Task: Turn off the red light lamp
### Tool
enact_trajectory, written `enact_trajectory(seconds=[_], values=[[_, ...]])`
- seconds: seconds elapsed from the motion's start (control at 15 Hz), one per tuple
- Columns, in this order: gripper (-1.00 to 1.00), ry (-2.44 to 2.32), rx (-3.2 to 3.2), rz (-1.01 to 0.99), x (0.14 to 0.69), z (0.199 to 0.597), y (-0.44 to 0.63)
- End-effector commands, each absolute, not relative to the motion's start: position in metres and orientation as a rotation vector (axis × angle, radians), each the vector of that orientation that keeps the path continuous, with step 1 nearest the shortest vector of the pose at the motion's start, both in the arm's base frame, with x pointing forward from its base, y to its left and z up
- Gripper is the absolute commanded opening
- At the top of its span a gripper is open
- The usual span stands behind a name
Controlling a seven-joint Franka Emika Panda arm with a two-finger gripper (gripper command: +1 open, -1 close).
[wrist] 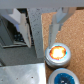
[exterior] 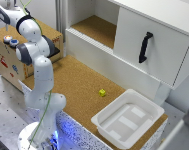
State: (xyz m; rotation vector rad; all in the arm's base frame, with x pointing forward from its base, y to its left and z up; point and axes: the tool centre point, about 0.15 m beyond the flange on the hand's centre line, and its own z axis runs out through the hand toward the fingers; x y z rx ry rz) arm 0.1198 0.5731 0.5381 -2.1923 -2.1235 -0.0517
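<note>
The red light lamp (wrist: pixel 57 52) glows orange-red with a pale rim, and it sits on the yellow-brown wooden box (exterior: pixel 4 57). In the exterior view the lamp (exterior: pixel 7 38) is a small dot on the box top at the exterior view's left. My gripper (wrist: pixel 47 44) hangs just above and beside the lamp. Its two grey fingers (wrist: pixel 35 27) slant toward each other with a gap between them and nothing held. In the exterior view my whole arm (exterior: pixel 1 15) shows, with the gripper at the upper left edge over the box.
A blue-topped button (wrist: pixel 65 77) sits right next to the lamp, also seen on the box (exterior: pixel 14 43). A white tray (exterior: pixel 126 120), a small yellow block (exterior: pixel 102 92) and a white cabinet with a black handle (exterior: pixel 145 47) lie toward the exterior view's right.
</note>
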Motion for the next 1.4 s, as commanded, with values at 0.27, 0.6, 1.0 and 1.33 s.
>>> enact_trajectory(seconds=[0.27,0.6,1.0,1.33], values=[[-1.0,-2.115,-2.275,0.023,0.139,0.496,0.614],[-1.0,-2.082,-2.274,0.012,0.146,0.471,0.616],[-1.0,-2.046,-2.315,0.015,0.16,0.437,0.607],[-1.0,-2.037,-2.302,-0.053,0.155,0.464,0.606]])
